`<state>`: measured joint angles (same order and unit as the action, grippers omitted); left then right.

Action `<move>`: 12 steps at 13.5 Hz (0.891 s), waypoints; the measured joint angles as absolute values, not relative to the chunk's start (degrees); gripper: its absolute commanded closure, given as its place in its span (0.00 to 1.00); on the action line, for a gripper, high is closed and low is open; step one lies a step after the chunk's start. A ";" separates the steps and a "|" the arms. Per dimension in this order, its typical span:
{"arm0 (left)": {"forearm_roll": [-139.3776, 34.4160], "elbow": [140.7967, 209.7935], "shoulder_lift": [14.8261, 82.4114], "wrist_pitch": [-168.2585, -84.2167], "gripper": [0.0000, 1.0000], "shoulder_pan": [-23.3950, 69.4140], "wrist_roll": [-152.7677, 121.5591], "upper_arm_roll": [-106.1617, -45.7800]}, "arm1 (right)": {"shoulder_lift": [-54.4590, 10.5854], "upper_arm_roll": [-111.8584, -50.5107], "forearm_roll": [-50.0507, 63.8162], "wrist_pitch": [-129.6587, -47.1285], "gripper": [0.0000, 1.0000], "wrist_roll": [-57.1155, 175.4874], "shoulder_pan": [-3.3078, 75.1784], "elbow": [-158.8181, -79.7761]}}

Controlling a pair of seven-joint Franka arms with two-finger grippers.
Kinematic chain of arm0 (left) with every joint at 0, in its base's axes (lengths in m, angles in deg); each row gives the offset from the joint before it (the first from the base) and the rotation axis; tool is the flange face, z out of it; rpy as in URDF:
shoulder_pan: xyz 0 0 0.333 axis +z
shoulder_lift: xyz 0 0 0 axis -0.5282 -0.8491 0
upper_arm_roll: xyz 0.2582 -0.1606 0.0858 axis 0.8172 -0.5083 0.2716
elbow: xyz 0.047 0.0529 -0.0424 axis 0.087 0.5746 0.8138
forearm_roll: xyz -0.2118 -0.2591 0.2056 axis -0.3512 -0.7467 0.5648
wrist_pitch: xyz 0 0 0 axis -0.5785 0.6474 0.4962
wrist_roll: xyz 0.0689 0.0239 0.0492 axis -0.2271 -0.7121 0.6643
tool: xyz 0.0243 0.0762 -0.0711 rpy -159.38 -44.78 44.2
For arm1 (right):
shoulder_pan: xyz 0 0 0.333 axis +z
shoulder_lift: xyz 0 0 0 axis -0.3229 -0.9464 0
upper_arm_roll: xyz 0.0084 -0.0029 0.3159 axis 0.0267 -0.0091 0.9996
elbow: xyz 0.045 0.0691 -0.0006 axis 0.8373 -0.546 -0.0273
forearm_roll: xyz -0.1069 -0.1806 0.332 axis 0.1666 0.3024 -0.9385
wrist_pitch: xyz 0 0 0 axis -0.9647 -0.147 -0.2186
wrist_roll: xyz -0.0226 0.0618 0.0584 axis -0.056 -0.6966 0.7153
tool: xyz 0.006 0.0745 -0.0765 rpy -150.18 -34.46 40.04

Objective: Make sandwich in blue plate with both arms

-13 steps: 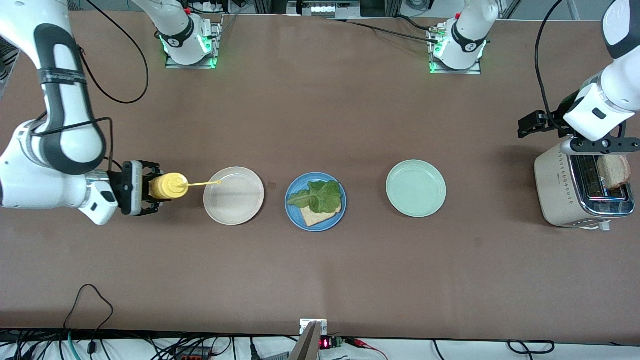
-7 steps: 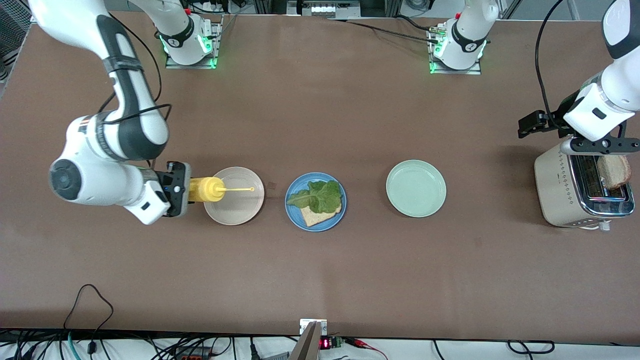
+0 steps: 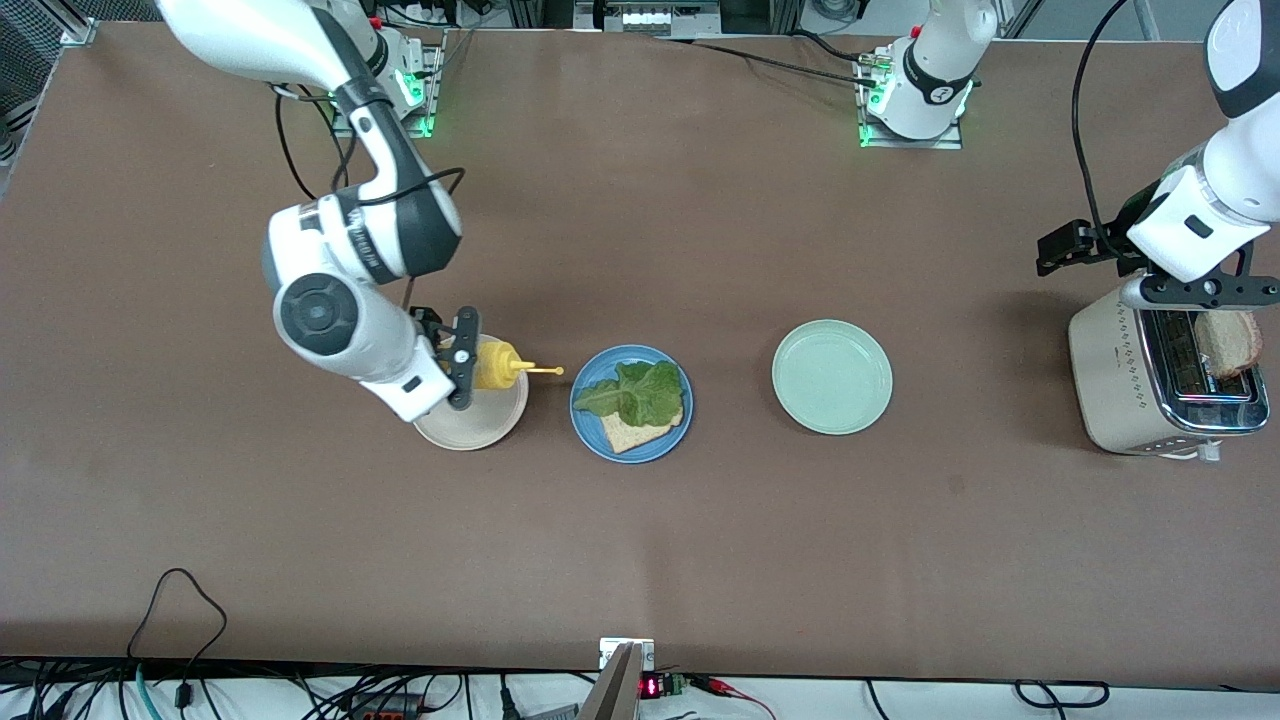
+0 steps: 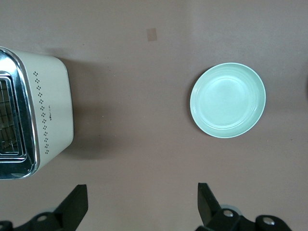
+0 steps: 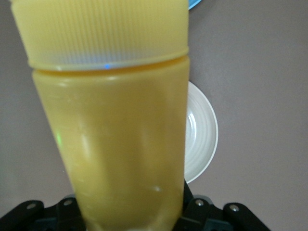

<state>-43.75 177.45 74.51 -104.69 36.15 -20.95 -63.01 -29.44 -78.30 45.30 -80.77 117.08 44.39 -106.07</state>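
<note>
Right gripper [image 3: 470,372] is clamped on the yellow mustard bottle [image 3: 495,365], over the beige plate [image 3: 470,432]. The bottle lies sideways, nozzle aimed at the blue plate [image 3: 588,432] just beside it — bread slice [image 3: 633,434] and lettuce [image 3: 635,391] sit there. Left gripper [image 3: 1205,290] waits wide open and empty over the toaster [image 3: 1110,380].

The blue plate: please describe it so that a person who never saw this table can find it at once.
Three round plates lie in a row across the middle of the brown table. The blue plate is the middle one, between the cream plate and the pale green plate. Only it carries food: a bread slice under a lettuce leaf.
</note>
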 measured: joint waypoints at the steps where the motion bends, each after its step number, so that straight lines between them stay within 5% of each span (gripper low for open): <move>1: -43.75 177.45 74.51 -104.69 0.00 36.16 -21.02 -63.01 | -30.31 -78.31 46.59 -80.78 1.00 115.85 45.57 -105.30; 12: -43.75 177.45 74.51 -104.69 0.00 36.41 -21.15 -62.95 | -36.78 -78.85 52.50 -80.93 1.00 109.91 48.64 -100.63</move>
